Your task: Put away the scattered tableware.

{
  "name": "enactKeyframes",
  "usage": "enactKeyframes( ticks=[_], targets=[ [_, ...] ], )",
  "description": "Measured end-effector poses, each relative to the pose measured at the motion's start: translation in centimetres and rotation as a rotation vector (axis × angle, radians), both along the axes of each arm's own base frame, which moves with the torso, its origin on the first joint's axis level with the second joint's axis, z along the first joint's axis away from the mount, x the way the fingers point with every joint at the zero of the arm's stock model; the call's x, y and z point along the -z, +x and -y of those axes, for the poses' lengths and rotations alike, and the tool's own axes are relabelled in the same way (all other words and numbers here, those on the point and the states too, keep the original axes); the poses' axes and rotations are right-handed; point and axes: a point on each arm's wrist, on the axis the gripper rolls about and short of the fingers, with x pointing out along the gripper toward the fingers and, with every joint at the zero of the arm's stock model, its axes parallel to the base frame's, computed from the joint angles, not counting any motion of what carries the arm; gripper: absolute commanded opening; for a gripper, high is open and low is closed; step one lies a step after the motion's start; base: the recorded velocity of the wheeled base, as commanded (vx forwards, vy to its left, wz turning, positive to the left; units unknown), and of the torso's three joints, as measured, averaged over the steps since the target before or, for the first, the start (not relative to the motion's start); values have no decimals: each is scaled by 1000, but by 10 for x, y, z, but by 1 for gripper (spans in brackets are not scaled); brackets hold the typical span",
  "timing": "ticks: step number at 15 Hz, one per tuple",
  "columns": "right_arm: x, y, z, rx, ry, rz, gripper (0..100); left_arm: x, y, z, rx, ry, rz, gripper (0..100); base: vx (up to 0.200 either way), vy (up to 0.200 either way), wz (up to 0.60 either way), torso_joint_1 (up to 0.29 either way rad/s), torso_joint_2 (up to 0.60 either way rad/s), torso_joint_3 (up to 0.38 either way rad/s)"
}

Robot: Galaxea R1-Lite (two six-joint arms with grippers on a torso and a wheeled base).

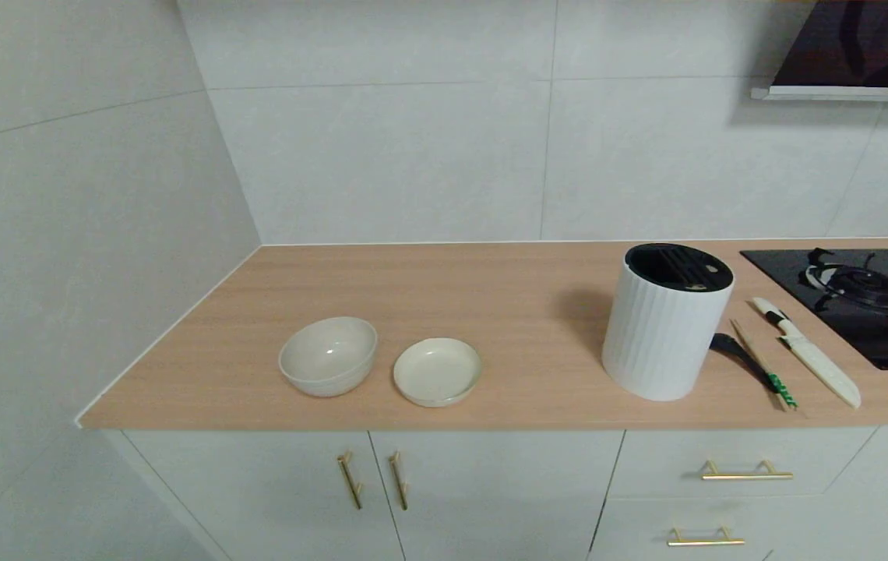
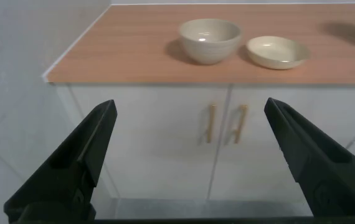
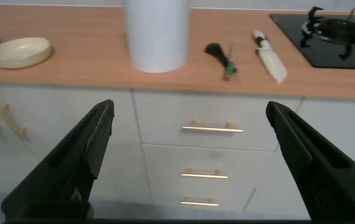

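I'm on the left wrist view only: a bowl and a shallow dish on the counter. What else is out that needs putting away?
Observer: A knife with a cream blade lies on the counter, beside the stove.
Operator: Anything between it and the dish?
Observer: A white ribbed holder stands there, upright, with a black slotted top.
Operator: And the right gripper?
Observer: It is open, facing the drawers below the counter, holding nothing.

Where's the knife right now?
In the head view, the knife lies flat on the counter's right side, between the black hob and the chopsticks, which lie beside the white ribbed holder.
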Motion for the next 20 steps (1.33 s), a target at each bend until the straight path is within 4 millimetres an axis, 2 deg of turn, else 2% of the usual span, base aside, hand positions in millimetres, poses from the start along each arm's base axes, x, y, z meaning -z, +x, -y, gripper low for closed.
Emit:
enactKeyframes(
  ticks=[12, 20],
  targets=[
    [0, 0, 0, 0, 0, 0, 100, 0, 0, 0, 0, 1, 0, 100, 0, 200, 0, 4, 2, 3],
    [0, 0, 0, 1, 0, 0, 100, 0, 0, 0, 0, 1, 0, 100, 0, 0, 0, 0, 0, 0]
  ],
)
